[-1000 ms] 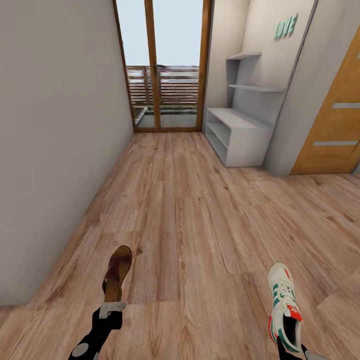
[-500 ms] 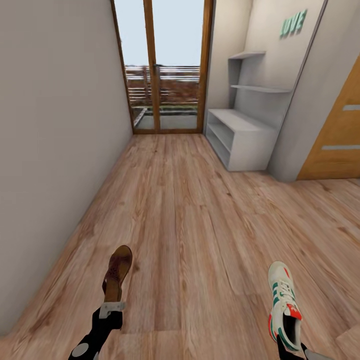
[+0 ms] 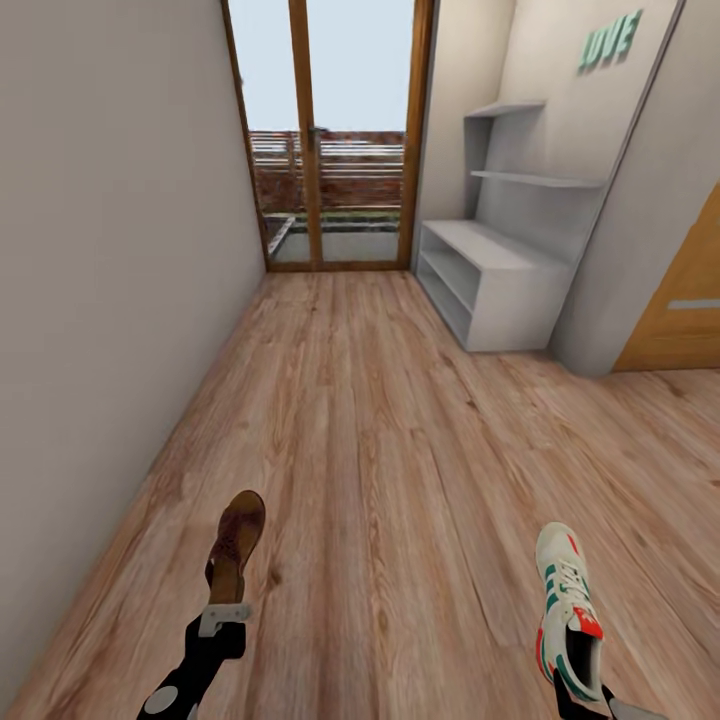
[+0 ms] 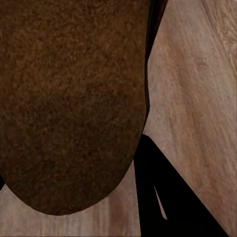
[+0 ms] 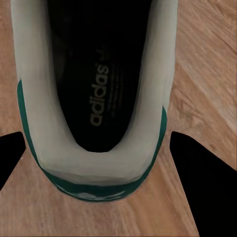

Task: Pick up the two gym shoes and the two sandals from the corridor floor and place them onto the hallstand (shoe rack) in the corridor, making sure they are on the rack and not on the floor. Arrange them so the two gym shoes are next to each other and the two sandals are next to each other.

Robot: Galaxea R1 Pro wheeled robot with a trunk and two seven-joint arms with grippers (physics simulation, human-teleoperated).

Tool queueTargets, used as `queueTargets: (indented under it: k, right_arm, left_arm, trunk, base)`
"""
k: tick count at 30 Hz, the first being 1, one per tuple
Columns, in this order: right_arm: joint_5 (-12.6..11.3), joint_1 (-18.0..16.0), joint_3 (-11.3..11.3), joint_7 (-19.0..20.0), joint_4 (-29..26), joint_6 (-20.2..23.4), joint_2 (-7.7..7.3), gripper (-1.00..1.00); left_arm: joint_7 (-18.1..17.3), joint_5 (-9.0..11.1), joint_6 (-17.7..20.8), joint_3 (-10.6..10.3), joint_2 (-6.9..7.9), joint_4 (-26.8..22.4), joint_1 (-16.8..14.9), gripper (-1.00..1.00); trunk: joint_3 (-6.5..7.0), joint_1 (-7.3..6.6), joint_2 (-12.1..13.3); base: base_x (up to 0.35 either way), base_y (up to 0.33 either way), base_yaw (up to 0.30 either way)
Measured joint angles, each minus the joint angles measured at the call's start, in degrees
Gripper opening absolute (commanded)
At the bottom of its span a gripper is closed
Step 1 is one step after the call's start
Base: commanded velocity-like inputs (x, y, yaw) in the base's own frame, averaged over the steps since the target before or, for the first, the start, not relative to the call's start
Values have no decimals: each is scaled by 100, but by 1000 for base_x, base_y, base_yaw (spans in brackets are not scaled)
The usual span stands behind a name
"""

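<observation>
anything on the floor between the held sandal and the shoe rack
No: in the head view, only bare corridor floor lies between the sandal and the hallstand.

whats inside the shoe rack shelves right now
The hallstand shows two open shelf levels whose visible front parts hold no shoes. Their far ends, deeper toward the wall, are hidden by its side panel.

Plenty of open corridor floor leading up to the hallstand, nothing lying on the planks in between. Its bench top and both open shelf levels look bare. Just left of the hallstand sits the glass door; the wall opposite hems that side.
</observation>
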Motion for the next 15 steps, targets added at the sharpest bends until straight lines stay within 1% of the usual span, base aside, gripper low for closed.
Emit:
queueTargets:
  k: [6, 15]
  right_arm:
    - [3, 0, 6, 0, 13, 0, 0, -100]
    - [8, 0, 7, 0, 29, 0, 0, -100]
  left_arm:
    - [0, 0, -1, 0, -1, 4, 0, -100]
    - [0, 0, -1, 0, -1, 4, 0, -100]
  trunk:
    - [31, 0, 0]
    - [37, 0, 0]
  base:
    - [335, 104, 0]
    - [335, 104, 0]
